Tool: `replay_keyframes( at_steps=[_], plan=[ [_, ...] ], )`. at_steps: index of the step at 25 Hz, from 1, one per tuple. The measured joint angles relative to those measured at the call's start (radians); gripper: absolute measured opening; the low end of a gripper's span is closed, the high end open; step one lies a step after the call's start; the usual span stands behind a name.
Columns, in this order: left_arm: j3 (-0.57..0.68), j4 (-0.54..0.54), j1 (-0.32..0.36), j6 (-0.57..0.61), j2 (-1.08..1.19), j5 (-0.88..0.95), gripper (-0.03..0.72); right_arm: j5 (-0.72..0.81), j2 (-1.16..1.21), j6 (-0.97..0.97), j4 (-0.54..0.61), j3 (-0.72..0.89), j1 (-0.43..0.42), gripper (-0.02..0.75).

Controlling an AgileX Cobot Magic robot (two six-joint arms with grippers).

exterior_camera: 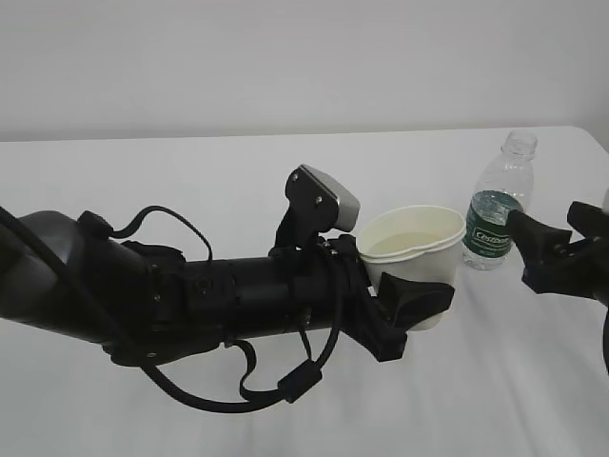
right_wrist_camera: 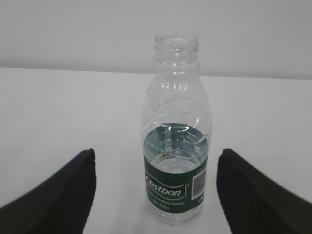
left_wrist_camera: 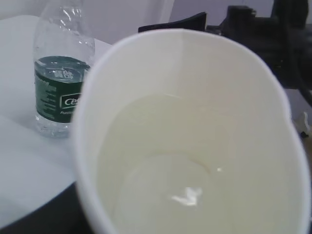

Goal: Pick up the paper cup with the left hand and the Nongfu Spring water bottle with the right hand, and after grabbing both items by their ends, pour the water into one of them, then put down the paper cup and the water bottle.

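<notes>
Two task items and two grippers, entered as found

Item one: paper cup (exterior_camera: 416, 249), cream-white, upright, clasped round its lower wall by the jaws of the left hand (exterior_camera: 404, 314). Rim pressed slightly out of round. Water (left_wrist_camera: 165, 190) fills about half the cup, a clear pool. Whether the base rests on the table (exterior_camera: 190, 181) or hangs just above it cannot be told.

Item two: C'estbon water bottle (exterior_camera: 499, 205), clear, ribbed, green label, no cap, standing upright on the table just beside and behind the cup, apart from it. Water inside reaches roughly to the label's upper edge.

Right hand (right_wrist_camera: 156, 195): jaws spread wide to either side of the bottle, touching neither wall; nothing is gripped.

Judgement on stage: water is in the cup and the bottle stands free, so pouring looks done; setting down the cup remains.

Handling note for the step:
- lower the cup level, since a tilt would spill the pool
- let the base sit flat before the jaws part
- ease the grip off slowly; thin paper wall may spring back and nudge the cup
- draw the left hand away from the bottle's side, not toward it
- keep the right hand clear of the bottle
</notes>
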Motion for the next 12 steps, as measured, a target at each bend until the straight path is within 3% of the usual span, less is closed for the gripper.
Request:
replay_keyframes(
  at_steps=[8,12],
  plan=[
    [0.000,-0.074,0.002,0.095,0.000,0.000,0.403,0.018,-0.137,0.000,-0.029,0.060,0.000,0.587],
    [0.000,-0.107,0.041,0.099,0.001,0.000,0.403,0.044,-0.179,0.000,-0.046,0.063,0.000,0.587]
  ],
)
